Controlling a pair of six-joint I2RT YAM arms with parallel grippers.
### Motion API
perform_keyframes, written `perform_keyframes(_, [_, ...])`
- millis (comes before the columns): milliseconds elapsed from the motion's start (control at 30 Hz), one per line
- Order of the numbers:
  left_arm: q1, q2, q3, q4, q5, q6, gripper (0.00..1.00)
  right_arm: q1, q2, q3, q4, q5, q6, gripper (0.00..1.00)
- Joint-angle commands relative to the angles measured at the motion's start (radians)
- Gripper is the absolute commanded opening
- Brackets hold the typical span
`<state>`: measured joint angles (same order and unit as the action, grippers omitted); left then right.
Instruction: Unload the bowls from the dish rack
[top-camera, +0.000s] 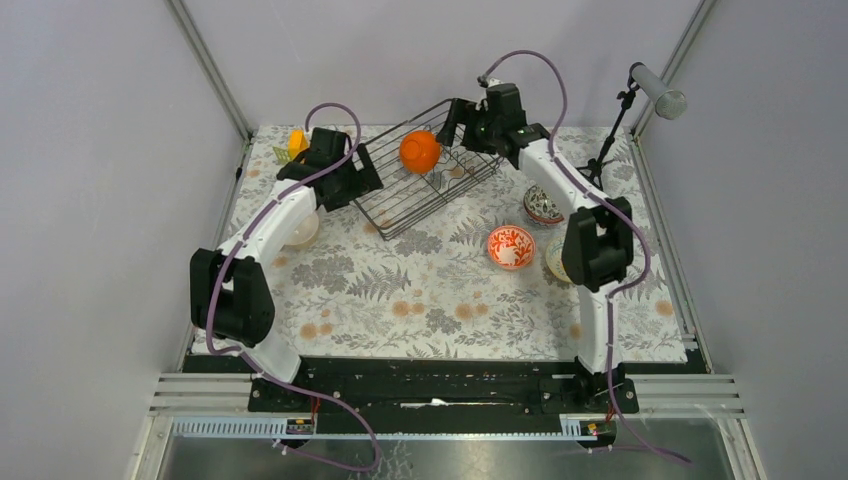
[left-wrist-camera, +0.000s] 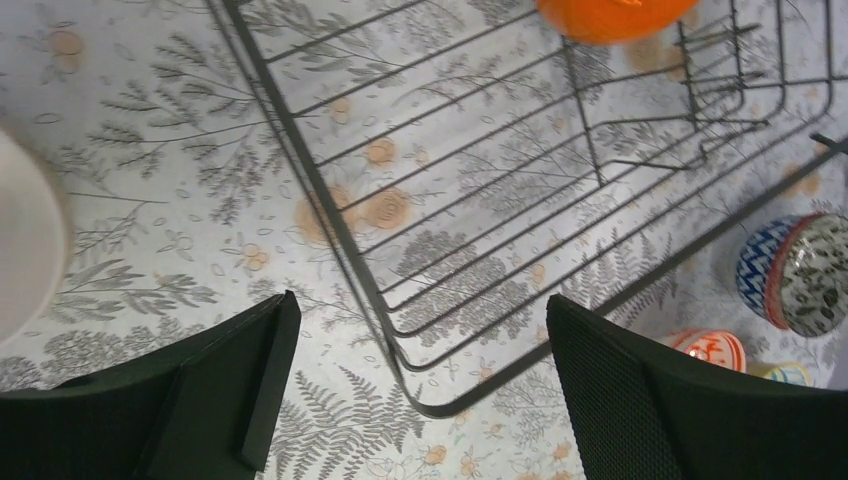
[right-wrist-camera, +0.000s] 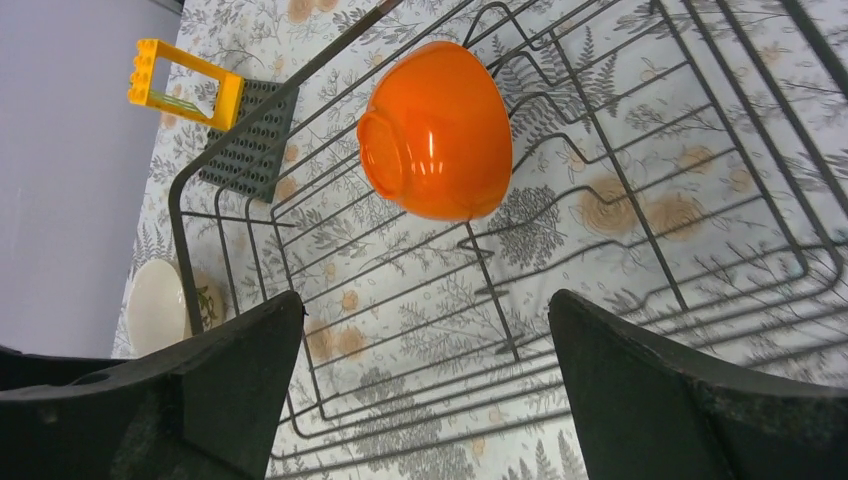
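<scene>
The dark wire dish rack (top-camera: 440, 200) stands at the back of the table. One bright orange bowl (top-camera: 420, 150) rests tilted among its prongs. My left gripper (top-camera: 362, 183) is open and empty over the rack's near left corner (left-wrist-camera: 437, 410), and the orange bowl (left-wrist-camera: 610, 15) shows at the top edge of the left wrist view. My right gripper (top-camera: 455, 120) is open and empty above the rack's far right end, looking down at the orange bowl (right-wrist-camera: 440, 130). The rack's other slots look empty.
On the cloth stand a red-patterned bowl (top-camera: 511, 246), a blue-white and dark speckled bowl (top-camera: 542, 207), a bowl (top-camera: 553, 262) partly hidden by the right arm, and a cream bowl (top-camera: 300, 228) under the left arm. A yellow block (right-wrist-camera: 185, 80) and a flat dark plate (right-wrist-camera: 250, 140) lie beyond the rack.
</scene>
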<state>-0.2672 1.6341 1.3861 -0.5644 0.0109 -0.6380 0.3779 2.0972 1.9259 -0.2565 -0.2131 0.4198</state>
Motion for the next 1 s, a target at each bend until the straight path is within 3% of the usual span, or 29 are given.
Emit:
perform_keyframes(0, [0.045,0.049,0.018,-0.001,-0.070,-0.024,0.99,0.006,0.085,0.122,0.050,-0.067,0.013,1.00])
perform_keyframes(267, [0.055,0.117,0.027,0.004,-0.100,-0.067,0.92,0.015,0.234,0.264,0.053,-0.082,-0.029,1.00])
perform_keyframes(433, [0.056,0.121,-0.006,0.018,-0.062,-0.040,0.69,0.053,0.294,0.328,0.041,-0.044,-0.092,1.00])
perform_keyframes(733, [0.051,0.094,-0.085,0.054,0.038,0.015,0.01,0.084,0.293,0.316,0.035,0.015,-0.100,1.00])
perform_keyframes(967, [0.045,0.035,-0.149,0.043,0.064,0.034,0.00,0.085,0.245,0.282,0.002,0.039,-0.151,1.00])
